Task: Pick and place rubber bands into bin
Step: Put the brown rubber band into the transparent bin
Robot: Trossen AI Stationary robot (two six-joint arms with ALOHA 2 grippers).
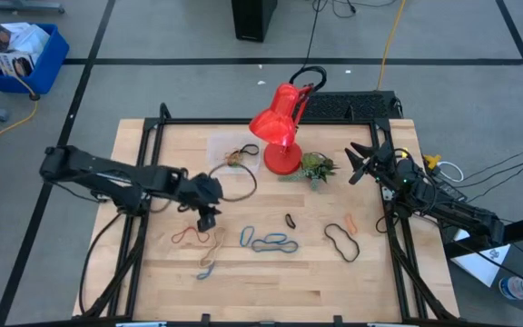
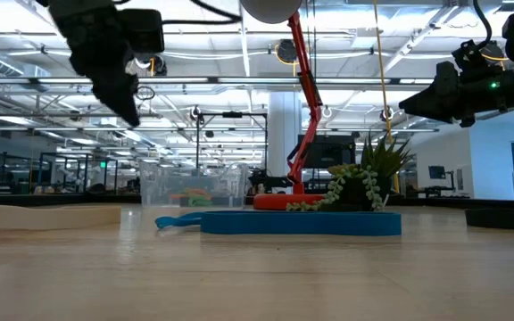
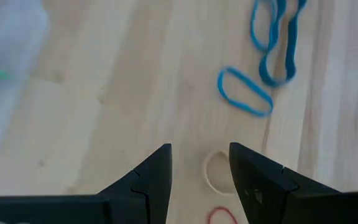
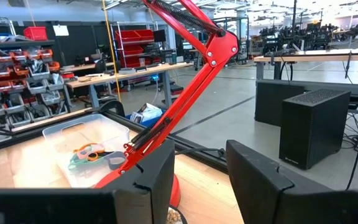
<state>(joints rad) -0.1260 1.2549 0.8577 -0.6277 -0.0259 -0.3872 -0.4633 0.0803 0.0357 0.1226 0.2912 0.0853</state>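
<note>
Loose elastic rubber bands (image 1: 271, 242) in blue, red, black, orange and tan lie scattered over the near half of the wooden table (image 1: 152, 282), while the clear shallow plastic bin (image 1: 234, 150), already holding a few, sits just left of the red desk lamp (image 1: 280, 127). The left gripper (image 1: 207, 218) hangs above the bands, fingers parted and empty, pointing down at a tan band (image 3: 216, 174), apparently to pick it. The right gripper (image 1: 360, 163) waits raised at the table's right edge, jaws apart, holding nothing.

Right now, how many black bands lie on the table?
2. The small band lies below the lamp in the high view; the large band is farther right. The thin loop by the left tool may also be black; others may be hidden.
</note>
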